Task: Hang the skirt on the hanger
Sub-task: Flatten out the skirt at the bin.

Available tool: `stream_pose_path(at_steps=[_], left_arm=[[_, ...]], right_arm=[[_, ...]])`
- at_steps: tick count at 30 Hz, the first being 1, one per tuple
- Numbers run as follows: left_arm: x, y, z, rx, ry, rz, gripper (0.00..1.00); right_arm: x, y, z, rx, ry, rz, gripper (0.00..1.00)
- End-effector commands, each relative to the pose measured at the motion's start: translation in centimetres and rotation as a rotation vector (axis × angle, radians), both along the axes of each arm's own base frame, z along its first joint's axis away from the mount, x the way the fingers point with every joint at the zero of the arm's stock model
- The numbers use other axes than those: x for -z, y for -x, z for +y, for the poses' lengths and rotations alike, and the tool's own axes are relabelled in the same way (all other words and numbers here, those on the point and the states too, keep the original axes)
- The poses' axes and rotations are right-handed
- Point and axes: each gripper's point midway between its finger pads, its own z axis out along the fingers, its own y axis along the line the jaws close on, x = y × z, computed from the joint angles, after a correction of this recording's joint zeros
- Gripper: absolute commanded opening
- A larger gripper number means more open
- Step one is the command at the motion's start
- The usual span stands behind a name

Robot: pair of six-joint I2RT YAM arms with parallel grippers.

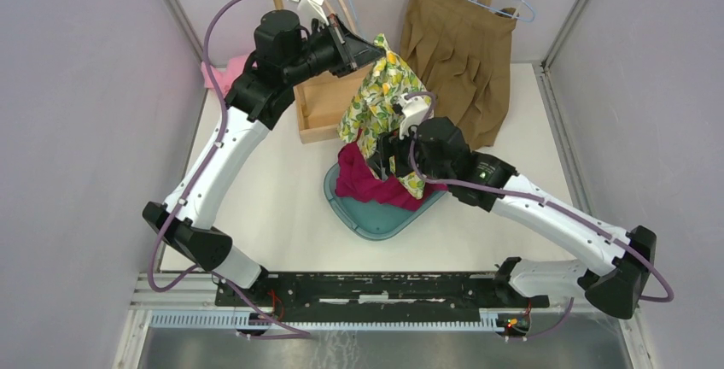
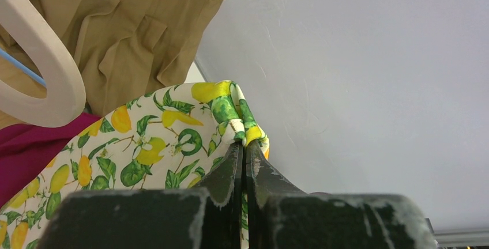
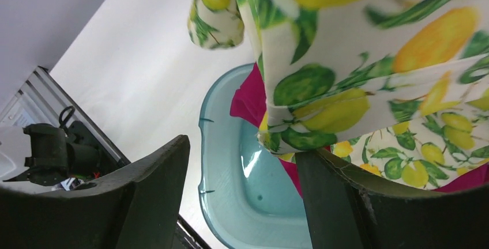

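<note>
Over the white table (image 1: 273, 190), left gripper (image 2: 245, 148) pinched the lemon-print skirt (image 1: 380, 96) aloft so right gripper (image 3: 242, 162), jaws spread, could take its hem.

From above and behind, 1 camera looks down on the whole worktop (image 1: 282, 202). The wrist cameras sit close behind the left tool (image 2: 245, 148) and right tool (image 3: 242, 157); all 3 views catch the lemon-print skirt (image 1: 380, 87).

A skirt (image 1: 382, 96) is patterned with yellow lemons and green leaves on white; a garment (image 1: 363, 179) is shown in magenta, a basin (image 1: 380, 219) in translucent teal, a pleated skirt (image 1: 457, 49) in plain tan.
</note>
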Motion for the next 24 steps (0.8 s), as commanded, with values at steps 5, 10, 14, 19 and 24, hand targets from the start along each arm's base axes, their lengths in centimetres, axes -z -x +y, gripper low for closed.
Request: stream_pose_path(at_steps=[5,10,14,19,24], left_arm=[[-6.3,2.4,0.9,0.028,0.124,-0.133,0.03],[-6.5,2.8,1.2,0.028,0.127,-0.137,0.03],[-6.6,3.0,1.3,0.025,0.128,-0.14,0.03],[-6.8,3.2,1.4,0.028,0.135,-0.145,0.03],[-6.8,3.2,1.7,0.017,0.12,-0.151,0.03]], right_arm=[[2.8,-0.8,-0.5,0.105,0.033,0.009,0.73],[3.9,-1.8,-0.3,0.145,0.026,-0.001,0.74],[5.9,-2.5,1.0,0.161,-0.012,0.019,0.75],[8.1,-2.7,3.7,0.114,-0.06,0.047,0.71],[7.1,-2.6,2.8,0.121,-0.044,0.012,0.3]])
